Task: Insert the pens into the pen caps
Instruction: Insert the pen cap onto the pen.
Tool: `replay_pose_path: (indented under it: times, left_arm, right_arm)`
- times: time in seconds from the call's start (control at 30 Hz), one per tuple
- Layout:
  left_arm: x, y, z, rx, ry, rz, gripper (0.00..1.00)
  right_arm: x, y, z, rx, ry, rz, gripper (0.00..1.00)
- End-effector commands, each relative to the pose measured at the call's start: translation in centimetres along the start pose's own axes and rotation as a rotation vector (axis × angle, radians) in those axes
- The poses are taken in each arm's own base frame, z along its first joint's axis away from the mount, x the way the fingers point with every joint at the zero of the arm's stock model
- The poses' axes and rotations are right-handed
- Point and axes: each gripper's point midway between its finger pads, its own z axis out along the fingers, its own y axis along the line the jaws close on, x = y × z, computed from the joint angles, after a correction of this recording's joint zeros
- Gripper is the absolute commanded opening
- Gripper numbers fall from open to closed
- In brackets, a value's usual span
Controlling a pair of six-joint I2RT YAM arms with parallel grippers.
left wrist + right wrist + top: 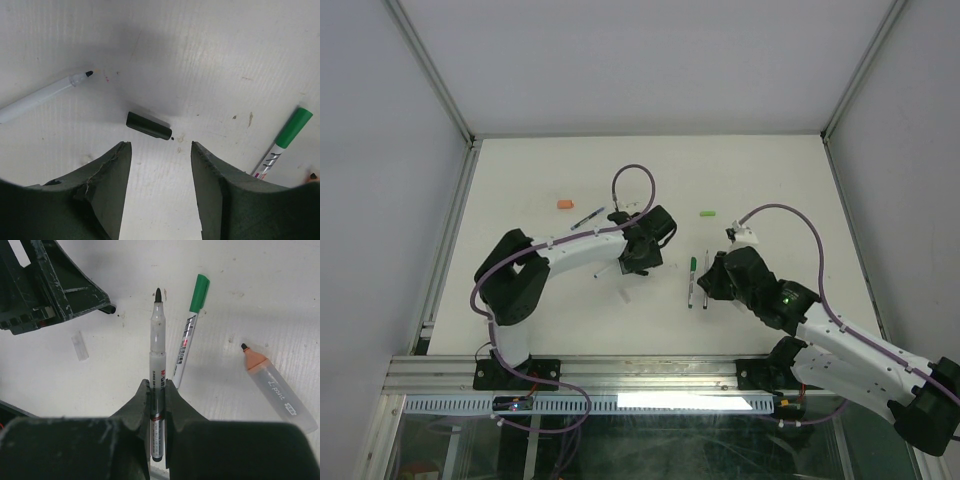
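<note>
A black pen cap (pixel 148 126) lies flat on the table just ahead of my left gripper (pixel 160 146), which is open with nothing between its fingers. An uncapped white pen (pixel 42 95) with a black tip lies to the cap's left. My right gripper (pixel 157 386) is shut on another white pen (pixel 158 335), whose bare black tip points away toward the back of the table. Beside the held pen lies a white pen with a green cap (pixel 190 335) on it, also in the left wrist view (pixel 285 142). A thick clear pen with an orange tip (pixel 277 387) lies further right.
An orange cap (pixel 565 205) and a light green cap (pixel 708 213) lie at the back of the table. A dark blue pen (pixel 588 217) rests near the left arm. A short clear tube (pixel 80 346) lies on the near side of the left gripper. White walls enclose the table.
</note>
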Motion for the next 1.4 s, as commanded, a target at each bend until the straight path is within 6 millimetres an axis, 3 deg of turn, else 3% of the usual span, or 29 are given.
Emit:
replay_pose_path:
  times: [0.0, 0.57, 1.07, 1.37]
  left_arm:
    - [-0.4, -1.0, -0.9, -0.008, -0.027, -0.112, 0.52]
    - [0.9, 0.2, 1.5, -0.096, -0.007, -0.134, 0.51]
    - [1.1, 0.4, 2.3, -0.096, 0.001, -0.012, 0.17]
    - [0.8, 0.2, 2.1, -0.025, -0.01, 0.195, 0.14]
  right_arm:
    - [-1.4, 0.7, -0.2, -0.028, -0.057, 0.023, 0.0]
    - [-1.3, 0.5, -0.1, -0.024, -0.057, 0.022, 0.0]
    - [-1.3, 0.6, -0.1, -0.024, -0.053, 0.023, 0.0]
    - [-1.4, 0.8, -0.1, -0.025, -0.051, 0.019, 0.0]
